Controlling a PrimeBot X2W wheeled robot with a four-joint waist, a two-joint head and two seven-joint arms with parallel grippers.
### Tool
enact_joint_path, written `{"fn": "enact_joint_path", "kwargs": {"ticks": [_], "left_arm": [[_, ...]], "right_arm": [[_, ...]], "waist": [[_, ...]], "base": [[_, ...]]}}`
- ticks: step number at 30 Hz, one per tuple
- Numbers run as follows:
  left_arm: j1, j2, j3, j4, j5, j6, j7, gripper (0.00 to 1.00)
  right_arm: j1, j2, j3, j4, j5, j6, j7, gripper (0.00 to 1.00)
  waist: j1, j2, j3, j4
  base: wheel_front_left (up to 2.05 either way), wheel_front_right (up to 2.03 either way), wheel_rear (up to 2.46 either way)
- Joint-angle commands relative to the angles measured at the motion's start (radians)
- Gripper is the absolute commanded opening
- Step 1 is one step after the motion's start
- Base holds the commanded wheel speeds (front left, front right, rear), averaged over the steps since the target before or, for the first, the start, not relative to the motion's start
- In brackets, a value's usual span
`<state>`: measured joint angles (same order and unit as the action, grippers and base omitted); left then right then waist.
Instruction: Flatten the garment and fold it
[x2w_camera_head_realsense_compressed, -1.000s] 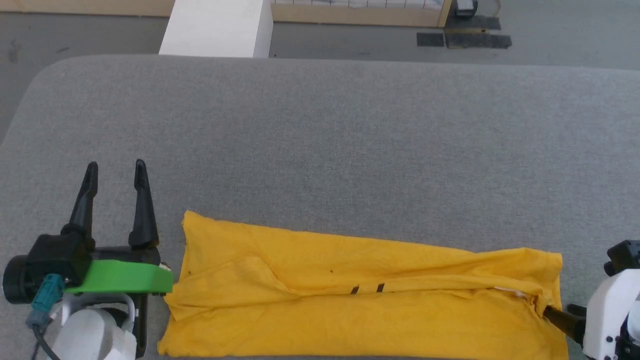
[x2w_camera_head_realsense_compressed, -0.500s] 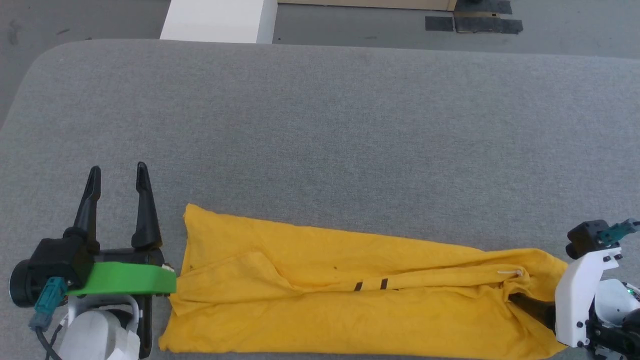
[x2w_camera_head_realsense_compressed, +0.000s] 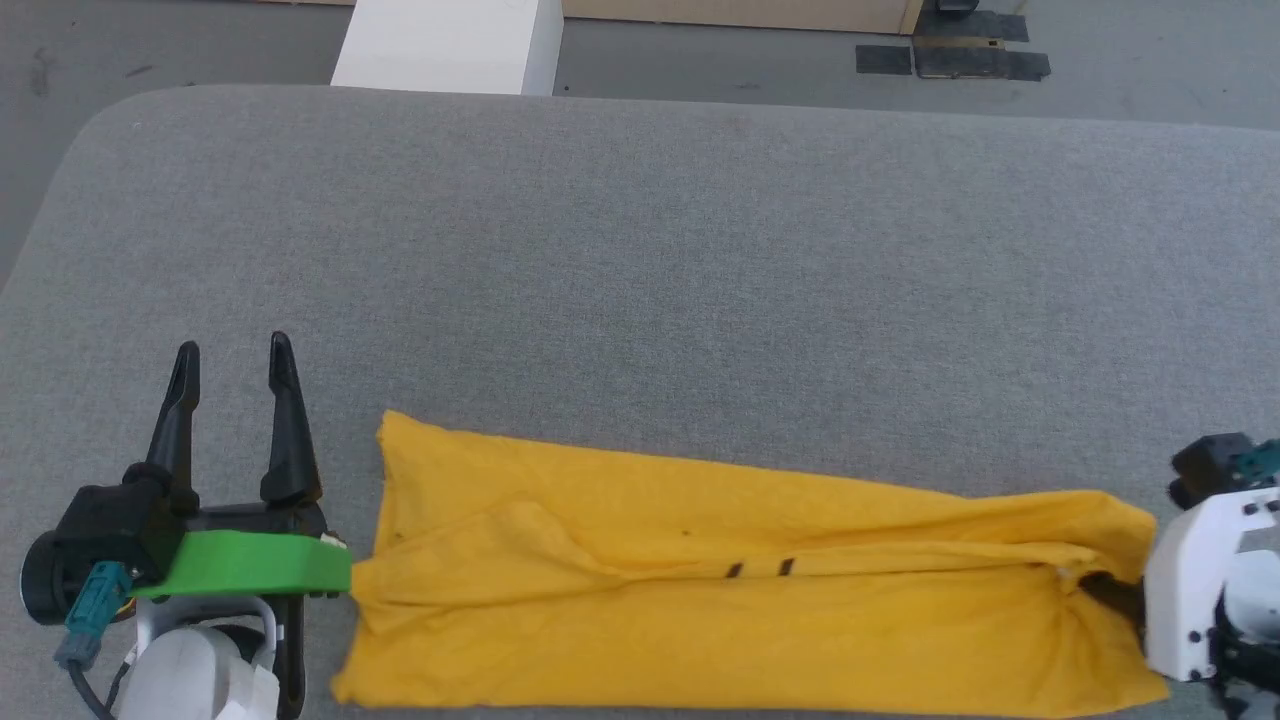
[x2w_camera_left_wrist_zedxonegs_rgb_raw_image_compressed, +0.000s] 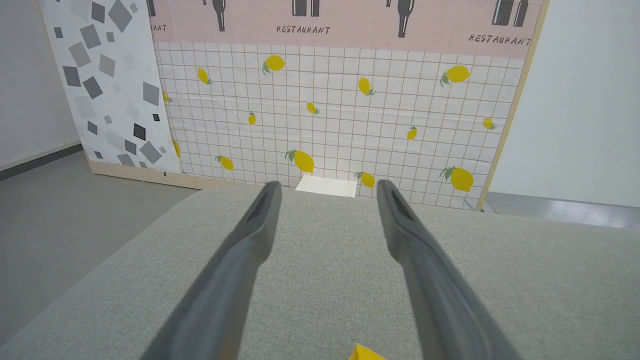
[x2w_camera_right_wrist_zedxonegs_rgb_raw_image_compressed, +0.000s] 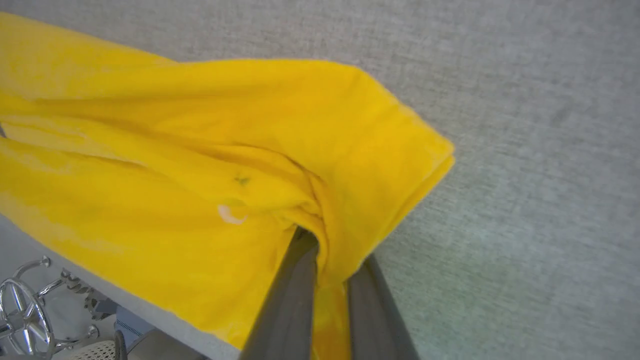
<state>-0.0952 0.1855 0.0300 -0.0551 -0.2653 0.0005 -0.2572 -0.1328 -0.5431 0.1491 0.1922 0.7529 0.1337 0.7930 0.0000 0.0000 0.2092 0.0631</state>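
1. The garment (x2w_camera_head_realsense_compressed: 700, 600), a mustard-yellow T-shirt, is laid as a long folded band along the near edge of the grey padded surface (x2w_camera_head_realsense_compressed: 640, 250). Its length runs from left to right in the head view.
2. 2 short black marks (x2w_camera_head_realsense_compressed: 760, 570) are seen near the middle of the band, on a crease that runs along its length.
3. The left gripper (x2w_camera_head_realsense_compressed: 232, 343) is held just beside the garment's left edge. Its 2 dark fingers are spread apart and nothing is held between them. They point toward the far side of the surface.
4. A green bracket (x2w_camera_head_realsense_compressed: 250, 565) is mounted behind those fingers, and its end is just beside the cloth.
5. The right gripper (x2w_camera_right_wrist_zedxonegs_rgb_raw_image_compressed: 334, 247) is clamped on the garment's right end. In the right wrist view a bunched fold of yellow cloth is pinched between its 2 fingers, and a small white patch (x2w_camera_right_wrist_zedxonegs_rgb_raw_image_compressed: 230, 215) is seen close to them.
6. A white block (x2w_camera_head_realsense_compressed: 450, 45) is placed on the floor beyond the surface, and dark tape patches (x2w_camera_head_realsense_compressed: 950, 60) are seen to its right.
7. In the left wrist view a lemon-patterned panel (x2w_camera_left_wrist_zedxonegs_rgb_raw_image_compressed: 340, 115) is seen beyond the surface.
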Motion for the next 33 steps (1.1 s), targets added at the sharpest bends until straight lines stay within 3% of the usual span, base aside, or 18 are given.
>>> {"fn": "enact_joint_path", "kwargs": {"ticks": [1,11,15,20,27,33], "left_arm": [[0.008,-0.007,0.008,0.001,0.013,-0.007,-0.004,1.0],[0.009,-0.028,0.025,0.023,0.028,-0.04,-0.005,1.0],[0.008,-0.038,0.03,0.022,0.033,-0.051,-0.005,1.0],[0.015,-0.051,0.043,0.026,0.039,-0.06,-0.005,1.0],[0.044,-0.06,0.059,0.036,0.043,-0.073,-0.005,1.0],[0.049,-0.07,0.06,0.04,0.046,-0.082,-0.005,1.0]], "right_arm": [[0.01,-0.022,-0.027,0.031,-0.024,-0.003,0.008,0.0],[0.007,-0.057,-0.291,0.137,-0.198,-0.003,0.048,0.0],[-0.005,-0.041,-0.328,0.136,-0.268,-0.003,0.072,0.0],[0.02,-0.05,-0.269,0.038,-0.299,-0.003,0.107,0.0],[0.088,-0.103,-0.131,-0.223,-0.274,-0.003,0.2,0.0],[0.059,-0.063,0.0,-0.379,-0.22,-0.003,0.256,0.0]], "waist": [[0.0,0.0,0.0,0.0],[0.0,0.0,0.0,0.0],[0.0,0.0,-0.002,0.0],[0.0,0.0,-0.03,0.001],[0.0,0.0,-0.078,-0.013],[0.0,0.0,-0.091,-0.012]], "base": [[0.0,0.0,0.0],[0.0,0.0,0.0],[0.0,0.0,0.0],[0.0,0.0,0.0],[0.0,0.0,0.0],[0.0,0.0,0.0]]}}
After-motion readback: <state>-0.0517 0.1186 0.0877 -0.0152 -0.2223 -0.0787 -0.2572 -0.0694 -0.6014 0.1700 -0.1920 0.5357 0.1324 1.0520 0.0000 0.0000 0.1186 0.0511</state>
